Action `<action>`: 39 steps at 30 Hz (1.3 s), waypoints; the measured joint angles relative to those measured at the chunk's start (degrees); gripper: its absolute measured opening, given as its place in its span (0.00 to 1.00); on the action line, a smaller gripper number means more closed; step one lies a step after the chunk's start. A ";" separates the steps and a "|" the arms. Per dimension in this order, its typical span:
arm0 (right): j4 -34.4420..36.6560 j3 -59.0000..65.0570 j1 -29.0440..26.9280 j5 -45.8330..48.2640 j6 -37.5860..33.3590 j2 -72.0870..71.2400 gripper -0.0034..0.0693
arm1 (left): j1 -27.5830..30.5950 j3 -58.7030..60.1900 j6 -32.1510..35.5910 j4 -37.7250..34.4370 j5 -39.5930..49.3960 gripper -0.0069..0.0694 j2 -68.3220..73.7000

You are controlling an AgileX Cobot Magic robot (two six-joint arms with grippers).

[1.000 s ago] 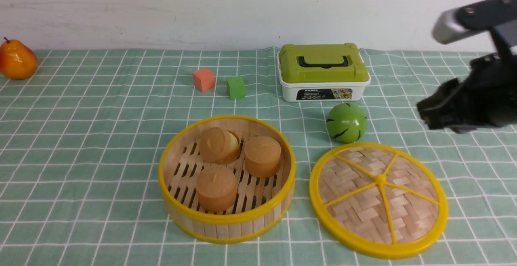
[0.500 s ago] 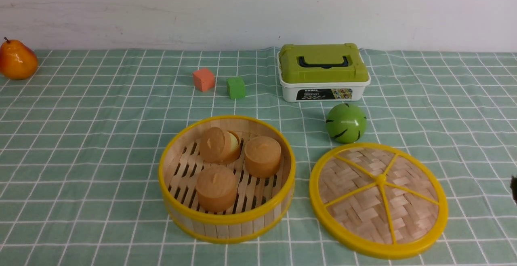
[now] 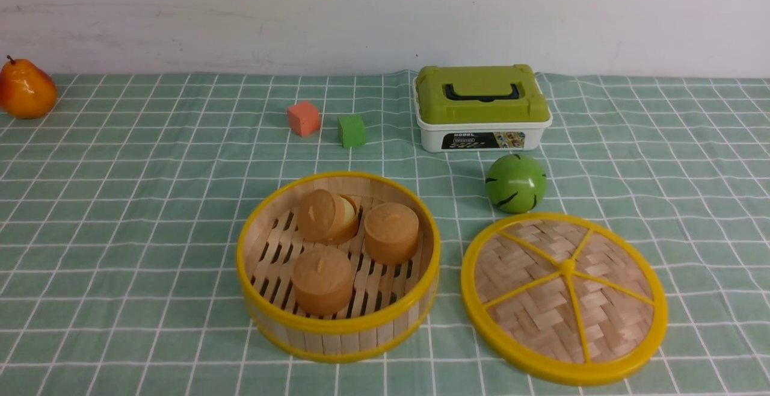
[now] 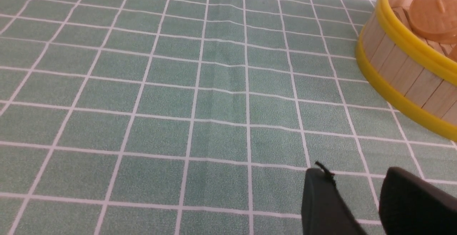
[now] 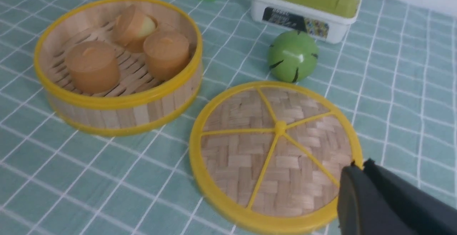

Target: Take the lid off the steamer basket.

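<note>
The steamer basket (image 3: pixel 328 347) stands open on the cloth, with three brown round cakes (image 3: pixel 322 278) inside. It also shows in the right wrist view (image 5: pixel 119 67) and partly in the left wrist view (image 4: pixel 407 67). The lid (image 3: pixel 563 297) lies flat on the cloth to the basket's right, knob up; it also shows in the right wrist view (image 5: pixel 275 153). Neither arm shows in the front view. My right gripper (image 5: pixel 358 164) is shut and empty, off to the lid's right. My left gripper (image 4: pixel 357 178) is open and empty over bare cloth, apart from the basket.
A green ball (image 3: pixel 515 183) sits just behind the lid. A white box with a green lid (image 3: pixel 481 107) stands behind it. An orange cube (image 3: pixel 303 118) and a green cube (image 3: pixel 351 130) sit behind the basket. A pear (image 3: pixel 25 89) is at the far left.
My right arm, seen at the front view's right edge a second ago, has dropped back out of that view. The lid and basket have not moved.
</note>
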 joint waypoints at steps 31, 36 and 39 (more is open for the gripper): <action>-13.81 33.38 -17.68 -10.85 20.83 -26.83 0.03 | 0.00 0.00 0.00 0.00 0.00 0.40 0.00; -13.81 33.31 -17.68 -10.61 20.90 -26.83 0.03 | 0.00 0.00 0.00 0.00 0.00 0.40 0.00; -13.81 33.31 -17.68 -10.50 20.94 -26.83 0.03 | 0.00 0.00 0.00 0.00 0.00 0.40 0.00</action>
